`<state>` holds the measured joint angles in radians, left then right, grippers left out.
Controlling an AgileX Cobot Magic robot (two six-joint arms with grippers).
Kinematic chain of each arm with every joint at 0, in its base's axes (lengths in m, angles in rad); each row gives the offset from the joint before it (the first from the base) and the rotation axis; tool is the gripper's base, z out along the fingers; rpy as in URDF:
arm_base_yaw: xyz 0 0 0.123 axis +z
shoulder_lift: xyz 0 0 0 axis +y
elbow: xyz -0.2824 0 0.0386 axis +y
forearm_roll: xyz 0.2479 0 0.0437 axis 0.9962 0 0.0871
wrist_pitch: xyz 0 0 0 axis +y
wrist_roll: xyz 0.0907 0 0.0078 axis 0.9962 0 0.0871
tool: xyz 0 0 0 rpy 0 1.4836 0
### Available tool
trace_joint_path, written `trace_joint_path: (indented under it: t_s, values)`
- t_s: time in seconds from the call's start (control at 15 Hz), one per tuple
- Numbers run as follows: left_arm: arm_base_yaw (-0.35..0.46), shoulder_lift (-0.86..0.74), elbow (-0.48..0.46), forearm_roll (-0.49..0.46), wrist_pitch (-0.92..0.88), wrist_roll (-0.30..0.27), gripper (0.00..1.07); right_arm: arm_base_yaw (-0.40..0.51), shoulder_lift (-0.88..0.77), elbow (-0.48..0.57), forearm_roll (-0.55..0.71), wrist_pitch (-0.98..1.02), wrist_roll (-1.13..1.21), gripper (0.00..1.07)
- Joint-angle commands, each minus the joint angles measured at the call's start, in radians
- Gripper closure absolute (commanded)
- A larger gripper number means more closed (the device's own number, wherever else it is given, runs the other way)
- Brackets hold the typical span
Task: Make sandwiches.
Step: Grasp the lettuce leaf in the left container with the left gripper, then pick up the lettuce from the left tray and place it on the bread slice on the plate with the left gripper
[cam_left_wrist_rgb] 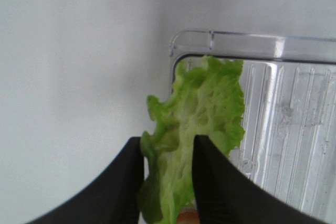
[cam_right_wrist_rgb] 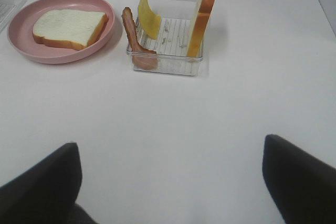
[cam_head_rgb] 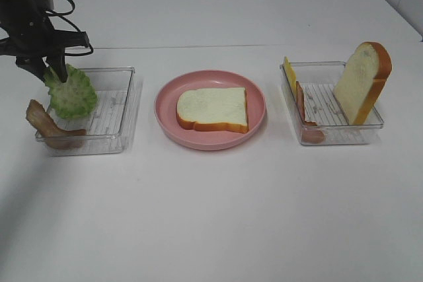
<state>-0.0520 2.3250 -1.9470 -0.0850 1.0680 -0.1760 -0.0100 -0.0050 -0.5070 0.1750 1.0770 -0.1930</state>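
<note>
Closing its fingers around the green lettuce (cam_head_rgb: pixel 73 94) (cam_left_wrist_rgb: pixel 206 109), the left end effector (cam_head_rgb: pixel 57 70) (cam_left_wrist_rgb: pixel 167 151) points down from an arm at the desk's (cam_head_rgb: pixel 211 216) far left, with the leaf resting in the left clear tray (cam_head_rgb: pixel 127 100). A bread slice (cam_head_rgb: pixel 213 109) lies flat on the pink plate (cam_head_rgb: pixel 165 107). The right end effector (cam_right_wrist_rgb: pixel 169 145), fingers wide apart, hovers over bare desk, facing the right tray (cam_right_wrist_rgb: pixel 167 65) that holds upright bread (cam_right_wrist_rgb: pixel 202 11), cheese (cam_right_wrist_rgb: pixel 147 14) and bacon (cam_right_wrist_rgb: pixel 131 32).

bright even light, soft shadows, slight blur

Exterior high: table (cam_head_rgb: pixel 211 216) seen from above.
Left wrist: held close on lettuce (cam_left_wrist_rgb: pixel 202 124).
Right wrist: low, far back; plate (cam_right_wrist_rgb: pixel 21 35), right tray (cam_right_wrist_rgb: pixel 168 65) shared with exterior.
</note>
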Motion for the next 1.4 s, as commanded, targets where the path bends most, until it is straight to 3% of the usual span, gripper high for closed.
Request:
trace_joint_path:
  t_s: [0.07,0.2,0.73,1.07,1.13,1.2,1.4]
  values:
    - [-0.003,-0.002,0.000,-0.006,-0.005,0.002,0.98,-0.008,-0.016,0.001,0.002,-0.008,-0.014,0.20]
    - [-0.003,-0.002,0.000,-0.002,-0.006,0.002,1.07,-0.008,-0.016,0.001,0.002,-0.008,-0.014,0.20]
    - [-0.003,-0.101,-0.006,-0.046,-0.029,0.009,1.07,-0.008,-0.016,0.001,0.002,-0.008,-0.014,0.20]
    - [-0.003,-0.143,-0.006,-0.357,-0.092,0.140,1.07,-0.008,-0.016,0.001,0.002,-0.008,-0.014,0.20]
    - [-0.004,-0.140,-0.006,-0.450,-0.092,0.176,1.07,-0.008,-0.016,0.001,0.002,-0.008,-0.014,0.20]
    - [-0.032,-0.140,-0.006,-0.574,-0.115,0.249,1.07,-0.008,-0.016,0.001,0.002,-0.008,-0.014,0.20]
    - [-0.098,-0.140,-0.006,-0.659,-0.172,0.294,1.07,-0.008,-0.016,0.001,0.002,-0.008,-0.014,0.20]
